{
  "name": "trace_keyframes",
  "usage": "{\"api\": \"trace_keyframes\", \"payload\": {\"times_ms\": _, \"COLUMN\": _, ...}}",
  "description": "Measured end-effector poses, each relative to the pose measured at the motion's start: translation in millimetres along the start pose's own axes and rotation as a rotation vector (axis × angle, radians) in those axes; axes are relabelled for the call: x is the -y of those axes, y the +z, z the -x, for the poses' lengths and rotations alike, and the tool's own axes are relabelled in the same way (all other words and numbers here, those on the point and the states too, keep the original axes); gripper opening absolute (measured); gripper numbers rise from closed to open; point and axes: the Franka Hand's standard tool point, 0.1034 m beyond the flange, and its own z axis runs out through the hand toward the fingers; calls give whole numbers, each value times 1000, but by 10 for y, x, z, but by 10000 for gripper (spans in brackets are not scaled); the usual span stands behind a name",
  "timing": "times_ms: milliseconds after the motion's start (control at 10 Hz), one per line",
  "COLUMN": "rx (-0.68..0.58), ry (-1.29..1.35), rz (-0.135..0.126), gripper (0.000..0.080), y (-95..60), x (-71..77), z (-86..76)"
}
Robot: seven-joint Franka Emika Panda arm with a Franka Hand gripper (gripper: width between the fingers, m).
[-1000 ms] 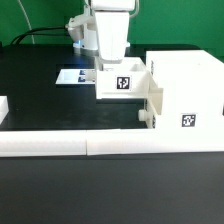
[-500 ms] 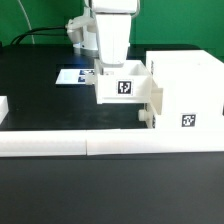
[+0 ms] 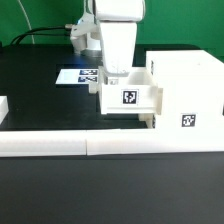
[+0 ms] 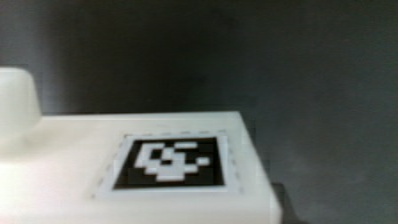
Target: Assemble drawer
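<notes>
In the exterior view my gripper [image 3: 116,70] reaches down into a small open-topped white tray [image 3: 130,97] and is shut on its wall. The tray shows a black-and-white tag on its front. It sits against the open side of the big white cabinet shell [image 3: 190,85], which carries a tag on its front face, and partly overlaps it. In the wrist view a white surface with a tag [image 4: 173,162] fills the near part; I cannot tell which piece it is. My fingers do not show there.
The marker board [image 3: 78,76] lies flat behind the tray. Long low white border bars [image 3: 90,143] run along the front. Another white part [image 3: 3,108] shows at the exterior view's left edge. The table is black.
My gripper and the tray have moved toward the exterior view's right and a little lower, up against the cabinet shell. More of the marker board now shows.
</notes>
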Motion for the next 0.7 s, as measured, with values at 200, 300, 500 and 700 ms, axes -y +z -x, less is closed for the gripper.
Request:
{"api": "trace_keyframes", "payload": {"times_ms": 200, "rx": -2, "ry": 0, "rz": 1, "gripper": 42, "y": 13, "x": -37, "z": -12}}
{"api": "trace_keyframes", "payload": {"times_ms": 300, "rx": -2, "ry": 1, "rz": 1, "gripper": 42, "y": 16, "x": -33, "z": -10}}
{"api": "trace_keyframes", "payload": {"times_ms": 500, "rx": -1, "ry": -1, "rz": 0, "gripper": 42, "y": 17, "x": -30, "z": -17}}
{"api": "trace_keyframes", "payload": {"times_ms": 700, "rx": -3, "ry": -8, "rz": 0, "gripper": 42, "y": 16, "x": -31, "z": -59}}
